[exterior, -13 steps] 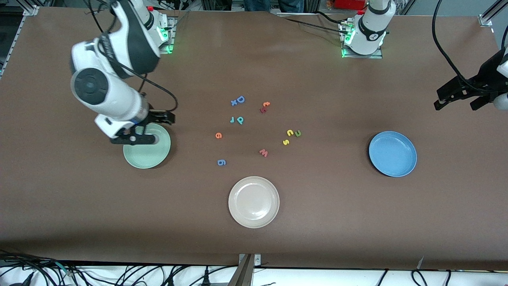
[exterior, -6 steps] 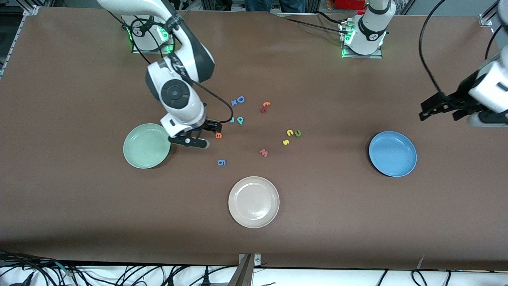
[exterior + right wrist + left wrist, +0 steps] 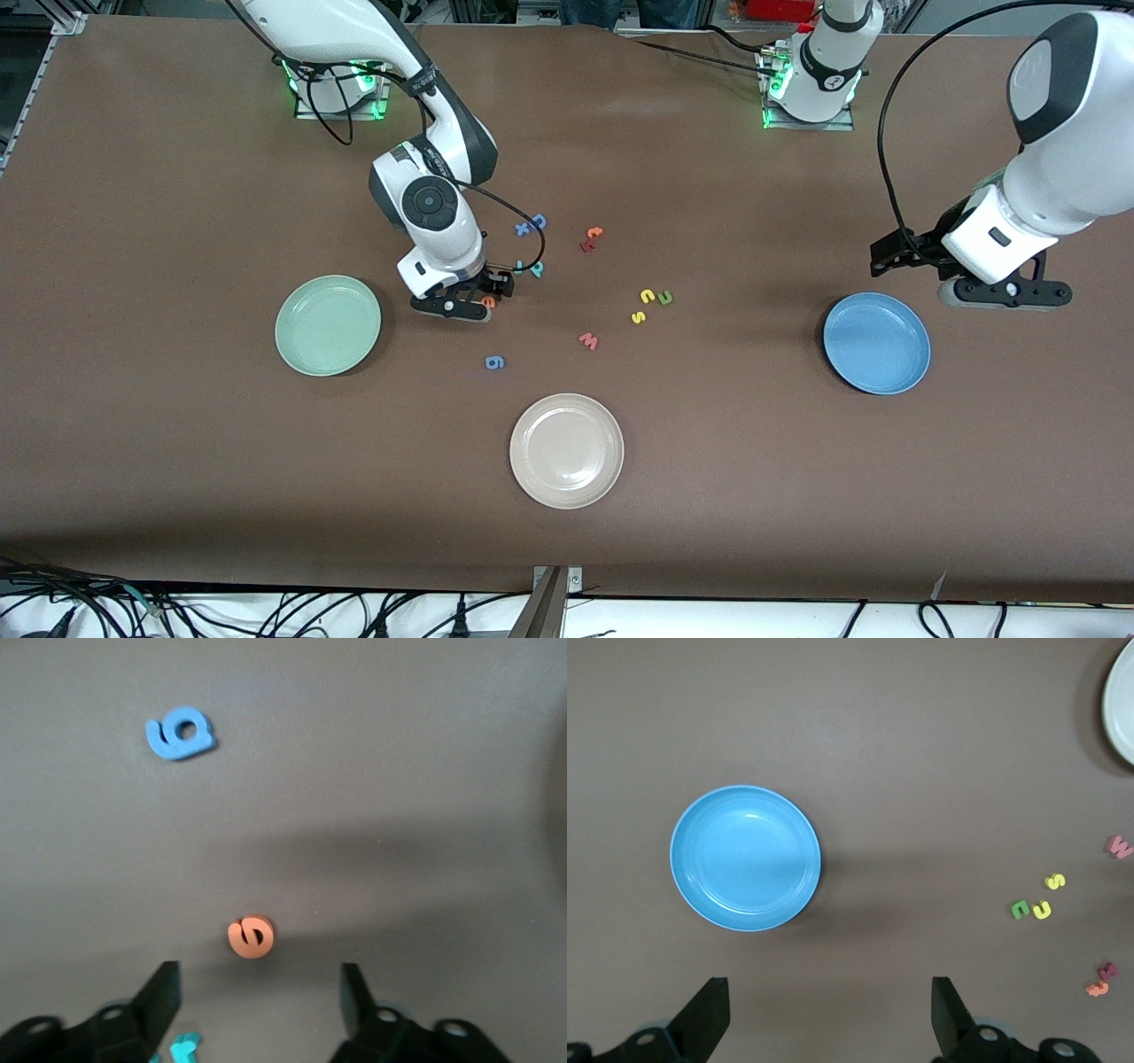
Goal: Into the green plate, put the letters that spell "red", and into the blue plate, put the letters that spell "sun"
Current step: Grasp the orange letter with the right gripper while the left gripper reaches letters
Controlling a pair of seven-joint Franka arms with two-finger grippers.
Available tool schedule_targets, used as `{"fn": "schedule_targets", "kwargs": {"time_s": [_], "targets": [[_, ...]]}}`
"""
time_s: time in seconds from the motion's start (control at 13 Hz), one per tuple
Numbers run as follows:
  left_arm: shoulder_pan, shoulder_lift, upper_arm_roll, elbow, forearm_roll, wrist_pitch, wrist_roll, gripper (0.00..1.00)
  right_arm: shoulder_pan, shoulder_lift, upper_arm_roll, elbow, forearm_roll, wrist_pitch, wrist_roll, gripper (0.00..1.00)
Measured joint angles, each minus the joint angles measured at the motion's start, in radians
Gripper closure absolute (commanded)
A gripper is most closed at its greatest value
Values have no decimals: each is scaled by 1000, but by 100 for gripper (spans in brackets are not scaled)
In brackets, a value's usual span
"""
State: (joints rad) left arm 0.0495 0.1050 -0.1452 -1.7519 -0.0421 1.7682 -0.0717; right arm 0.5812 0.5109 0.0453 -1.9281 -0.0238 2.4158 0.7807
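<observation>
My right gripper [image 3: 478, 299] hangs low and open over the table, with the orange "e" [image 3: 487, 302] just ahead of its fingertips [image 3: 164, 992] and not between them. The "e" [image 3: 251, 937] lies flat. Teal "d" [image 3: 536, 268] lies close by; the "r" beside it is mostly covered by the arm's cable. The green plate [image 3: 288, 310] holds nothing. Yellow "u" [image 3: 648, 296], green "n" [image 3: 664, 299] and yellow "s" [image 3: 638, 316] lie together mid-table. My left gripper [image 3: 904, 257] is open in the air beside the blue plate [image 3: 876, 343], which holds nothing [image 3: 744, 858].
A beige plate [image 3: 566, 450] sits nearest the front camera. Blue "g" [image 3: 495, 361] and pinkish "w" [image 3: 588, 340] lie between it and the letters. Blue "D" [image 3: 538, 221], an "x" [image 3: 523, 229] and two reddish letters [image 3: 590, 238] lie farther back.
The right arm swung from over the green plate to the orange "e" and came down. The left arm moved in from the table's end toward the blue plate.
</observation>
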Motion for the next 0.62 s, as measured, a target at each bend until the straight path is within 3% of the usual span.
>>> {"fn": "schedule_targets", "kwargs": {"time_s": [0.46, 0.62], "targets": [[-19, 125, -56, -8, 0, 38, -4, 0, 16, 35, -2, -2, -24, 60, 4, 45], [-22, 150, -93, -8, 0, 62, -85, 0, 16, 49, -5, -2, -29, 90, 4, 45]]}}
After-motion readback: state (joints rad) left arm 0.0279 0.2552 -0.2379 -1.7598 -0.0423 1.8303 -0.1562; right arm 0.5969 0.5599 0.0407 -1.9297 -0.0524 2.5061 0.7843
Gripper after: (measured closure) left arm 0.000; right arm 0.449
